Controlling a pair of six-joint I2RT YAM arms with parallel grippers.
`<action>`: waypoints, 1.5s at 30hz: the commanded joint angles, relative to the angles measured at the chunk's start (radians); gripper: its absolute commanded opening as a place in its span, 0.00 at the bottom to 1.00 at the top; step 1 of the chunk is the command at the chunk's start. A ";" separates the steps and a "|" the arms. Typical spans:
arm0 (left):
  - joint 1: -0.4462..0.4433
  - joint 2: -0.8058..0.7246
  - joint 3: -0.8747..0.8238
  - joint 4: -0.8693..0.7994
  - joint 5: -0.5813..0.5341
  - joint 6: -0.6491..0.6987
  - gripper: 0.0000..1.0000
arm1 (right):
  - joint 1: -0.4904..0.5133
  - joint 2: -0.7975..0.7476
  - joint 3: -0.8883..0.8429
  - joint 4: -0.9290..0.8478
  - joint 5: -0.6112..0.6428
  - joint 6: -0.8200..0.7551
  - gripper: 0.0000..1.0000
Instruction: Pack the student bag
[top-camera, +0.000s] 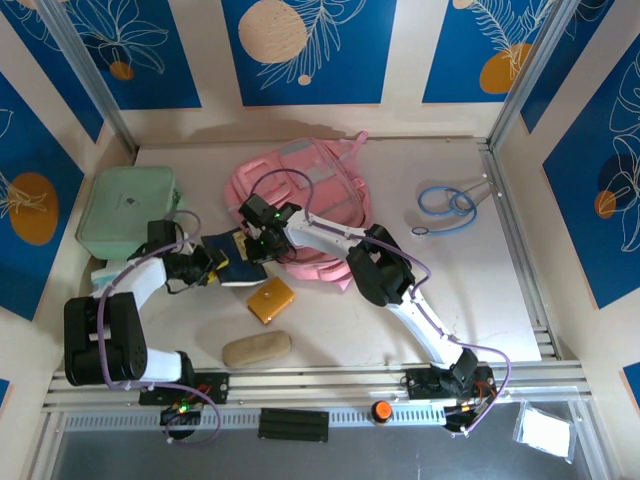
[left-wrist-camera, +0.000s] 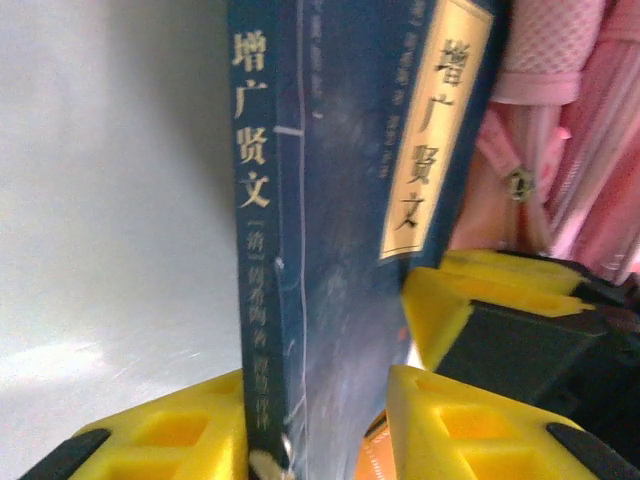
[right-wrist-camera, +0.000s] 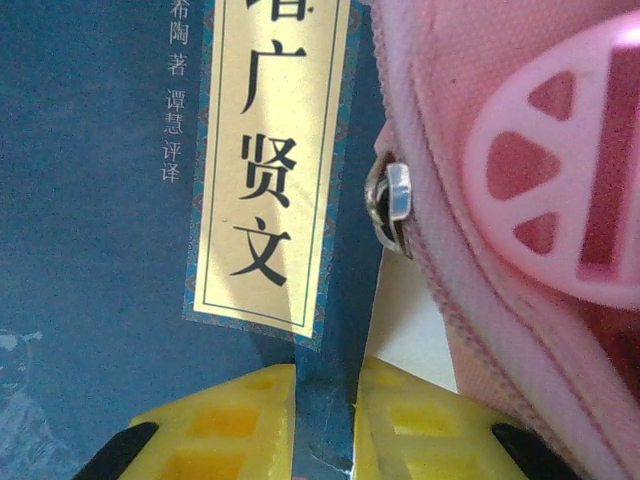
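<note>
The pink student bag (top-camera: 300, 195) lies flat in the middle of the table. At its left edge a dark blue book (top-camera: 235, 258) with a gold title label is gripped from one end. My left gripper (top-camera: 203, 266) is closing on it from the left. In the left wrist view the book (left-wrist-camera: 330, 200) stands on edge between the yellow fingers (left-wrist-camera: 170, 430), which are still closing on both faces. My right gripper (top-camera: 263, 243) pinches the book's other edge (right-wrist-camera: 325, 400) between its fingers (right-wrist-camera: 235, 420). The bag's fabric (right-wrist-camera: 520, 210) and a metal zip pull (right-wrist-camera: 392, 200) lie just beside it.
A mint green zip case (top-camera: 128, 205) sits at the far left. An orange flat item (top-camera: 270, 298) and a tan oblong pouch (top-camera: 256, 348) lie near the front. A coiled blue cable (top-camera: 447, 203) rests at the right. Metal rails border the table.
</note>
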 joint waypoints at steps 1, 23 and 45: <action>-0.011 0.018 -0.021 0.174 0.134 -0.092 0.35 | 0.026 0.088 -0.011 -0.060 -0.012 0.001 0.19; -0.010 -0.195 0.210 -0.289 -0.216 0.103 0.00 | 0.008 -0.224 -0.049 -0.023 -0.051 0.008 0.40; -0.291 -0.100 0.254 0.538 -0.228 -0.473 0.00 | -0.396 -0.868 -0.907 0.787 -0.460 0.595 0.78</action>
